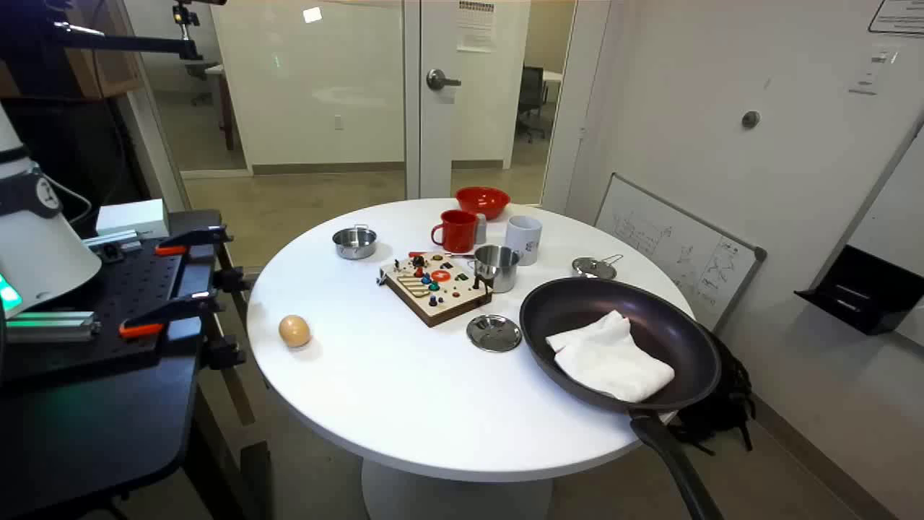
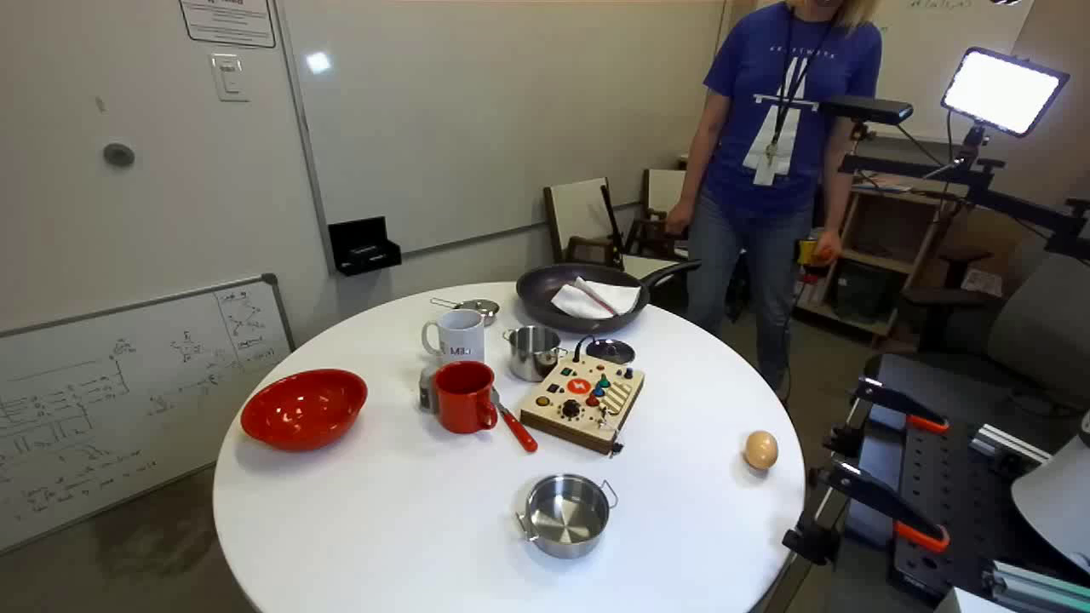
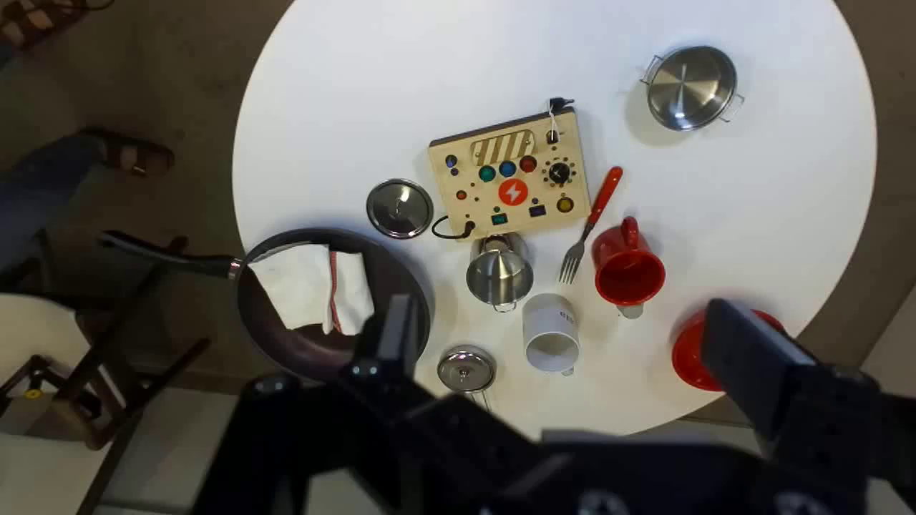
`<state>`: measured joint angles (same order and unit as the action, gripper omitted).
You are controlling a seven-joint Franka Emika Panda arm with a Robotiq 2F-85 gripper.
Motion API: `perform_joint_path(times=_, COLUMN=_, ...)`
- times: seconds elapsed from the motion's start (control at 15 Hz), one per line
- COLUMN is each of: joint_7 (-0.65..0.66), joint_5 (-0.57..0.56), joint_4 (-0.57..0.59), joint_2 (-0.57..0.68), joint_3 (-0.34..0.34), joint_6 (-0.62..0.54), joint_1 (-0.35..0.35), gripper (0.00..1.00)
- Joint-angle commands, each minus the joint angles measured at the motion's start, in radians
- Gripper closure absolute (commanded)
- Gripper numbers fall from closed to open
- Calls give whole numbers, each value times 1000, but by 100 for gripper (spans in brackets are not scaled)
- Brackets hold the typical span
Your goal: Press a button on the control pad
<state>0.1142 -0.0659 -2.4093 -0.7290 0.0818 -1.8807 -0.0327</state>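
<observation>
Control pad lies flat on the round white table beside a red-handled fork, clear of the Robotiq gripper, whose fingers stand wide apart; I judge approach in hand, next requiring joined fingertips lowered squarely onto one coloured button.

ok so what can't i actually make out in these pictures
In all three views, whether anything on the control pad is pressed in: its parts are too small to tell.
In the wrist view, part of the red bowl, hidden by one of the fingers.
In an exterior view, the far end of the fork, behind the red mug.
In an exterior view, the end of the frying pan handle, cut off by the bottom edge.
</observation>
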Motion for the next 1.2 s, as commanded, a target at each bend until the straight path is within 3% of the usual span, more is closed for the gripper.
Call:
perform_joint_path(times=0.0, joint_7=5, joint_5=-5, joint_4=2, joint_2=1, joint_3=-6, joint_6=2, joint_1=8, gripper=0)
perform_joint_path(times=0.67, joint_7=14, joint_5=-14, joint_4=2, joint_2=3, joint_3=-1, joint_6=1, joint_1=1, gripper=0)
perform_joint_path(times=1.13, joint_7=-20, joint_5=-19, joint_4=19, joint_2=83, joint_3=-22, joint_6=-97, joint_1=1, gripper=0)
